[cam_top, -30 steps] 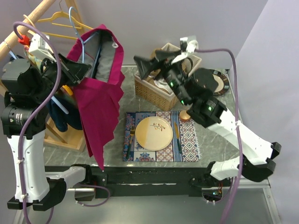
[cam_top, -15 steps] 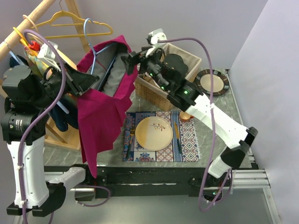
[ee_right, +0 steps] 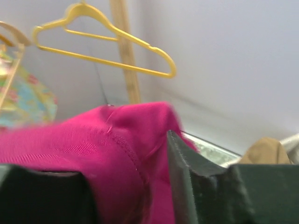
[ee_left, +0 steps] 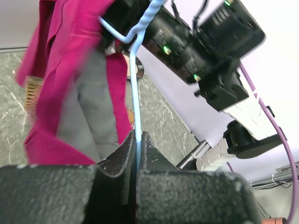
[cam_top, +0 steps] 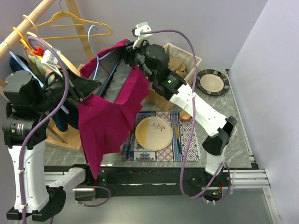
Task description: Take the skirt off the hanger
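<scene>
The magenta skirt with grey lining hangs off a light-blue wire hanger above the table's left side. My left gripper is shut on the hanger's wire, which runs up from between its pads; the skirt drapes to the right of it. My right gripper is at the far upper edge of the waistband. In the right wrist view the skirt's fabric fills the gap between the jaws, and one finger presses against it.
A wooden rack at the back left carries a yellow hanger and other clothes. A wicker basket stands behind a patterned placemat with a cream plate and cutlery. A dark plate lies at the right.
My right arm swung left from the basket to the skirt's waistband and its jaws narrowed onto the fabric. The waistband now spreads wider toward the right. The left gripper kept its hold.
</scene>
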`<state>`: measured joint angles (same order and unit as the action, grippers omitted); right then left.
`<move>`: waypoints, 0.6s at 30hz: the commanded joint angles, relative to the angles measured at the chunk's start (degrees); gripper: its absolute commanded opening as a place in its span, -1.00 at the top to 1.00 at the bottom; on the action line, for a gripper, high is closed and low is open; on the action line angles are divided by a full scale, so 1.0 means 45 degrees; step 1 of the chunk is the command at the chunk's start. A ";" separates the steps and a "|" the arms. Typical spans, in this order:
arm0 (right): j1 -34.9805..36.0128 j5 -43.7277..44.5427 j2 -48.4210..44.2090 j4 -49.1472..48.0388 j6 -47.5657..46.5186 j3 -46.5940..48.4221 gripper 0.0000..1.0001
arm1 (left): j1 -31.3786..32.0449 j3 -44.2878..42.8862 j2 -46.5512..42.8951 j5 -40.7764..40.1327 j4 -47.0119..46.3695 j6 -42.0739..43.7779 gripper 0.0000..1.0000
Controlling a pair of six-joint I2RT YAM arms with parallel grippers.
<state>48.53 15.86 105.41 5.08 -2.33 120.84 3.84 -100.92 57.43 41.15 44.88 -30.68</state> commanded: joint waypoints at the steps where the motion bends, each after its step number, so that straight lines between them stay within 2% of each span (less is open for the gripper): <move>1: -0.0920 0.0696 -0.0025 0.0002 0.0498 0.0589 0.24 | 0.0066 -0.0171 -0.0672 0.0623 -0.1615 0.0254 0.98; 7: -0.1858 -0.0534 -0.0103 0.0433 0.1669 0.0628 0.66 | 0.0066 0.0239 -0.0906 0.0309 -0.1555 0.0411 0.98; 14: -0.2912 -0.2251 0.0287 0.1468 0.2564 0.1097 0.68 | 0.0046 0.0651 -0.1492 0.0466 -0.3040 -0.0292 0.98; 17: -0.3538 -0.3482 0.0346 0.1702 0.3016 0.1019 0.70 | 0.0046 0.0319 -0.1512 0.0330 -0.3079 -0.0331 0.98; 18: -0.3713 -0.4452 0.0288 0.1645 0.3017 0.0961 0.74 | 0.0046 0.0318 -0.1531 0.0252 -0.3273 -0.0331 0.98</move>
<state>38.35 -0.19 106.21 11.97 7.97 123.11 4.21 -95.81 55.18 41.32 39.62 -30.96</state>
